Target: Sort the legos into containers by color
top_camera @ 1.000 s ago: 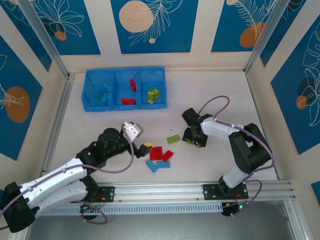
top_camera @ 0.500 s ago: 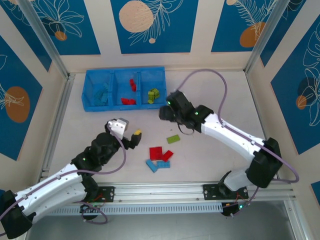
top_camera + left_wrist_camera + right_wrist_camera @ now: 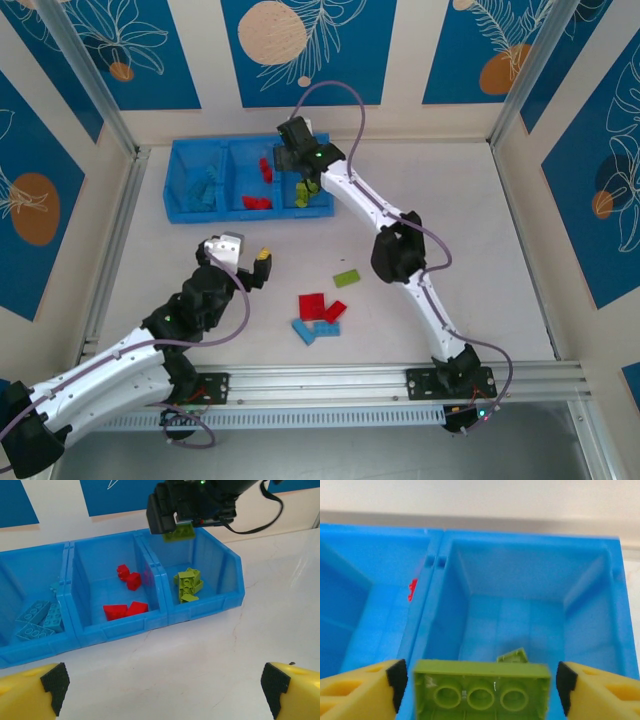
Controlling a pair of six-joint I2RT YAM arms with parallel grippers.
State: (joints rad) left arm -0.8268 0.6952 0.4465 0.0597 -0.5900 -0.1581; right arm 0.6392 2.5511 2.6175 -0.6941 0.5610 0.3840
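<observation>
The long blue tray (image 3: 250, 141) lies at the back left. Its left compartment holds light blue bricks (image 3: 37, 620), the middle one red bricks (image 3: 125, 611), the right one lime green bricks (image 3: 187, 584). My right gripper (image 3: 308, 176) hovers over the right compartment (image 3: 530, 610), letting go of a lime green brick (image 3: 481, 692) seen underside up, also visible as the green brick (image 3: 179, 531) from the left wrist. My left gripper (image 3: 245, 265) is high over bare table in front of the tray (image 3: 120, 627), its fingers (image 3: 55, 680) wide open and holding nothing.
Loose on the table middle lie a lime green plate (image 3: 347, 278), a flat red plate (image 3: 312, 306), a small red brick (image 3: 334, 311) and two light blue bricks (image 3: 303, 331). The right arm stretches diagonally across the table above them. Metal posts frame the sides.
The right arm has swung from the table middle up to the tray's right compartment, carrying the green brick. The left gripper has drawn back to the left, away from the loose pile.
</observation>
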